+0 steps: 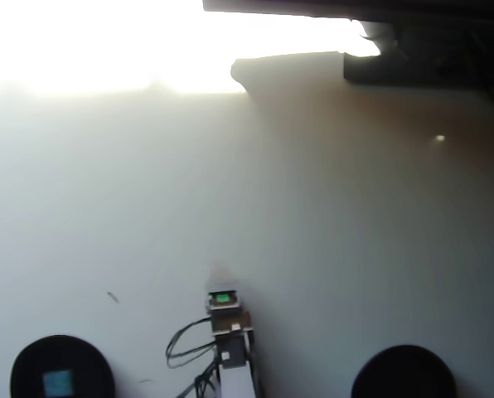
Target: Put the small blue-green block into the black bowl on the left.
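From my remote station: a second black bowl [404, 372] sits at the pale table's [330, 232] lower right, dark clutter [413, 41] along the top edge.

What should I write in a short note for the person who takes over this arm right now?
Gripper: it points up the overhead view, between the two bowls and apart from both. It is washed out by glare, so I cannot tell whether the jaws are open or shut; nothing is seen in them.
Block: it lies inside the black bowl at the lower left of the overhead view.
Other black bowl, at the lower right: nothing visible in it.
Done: the block is in the left bowl.
Left: as it seems, only to park the arm.
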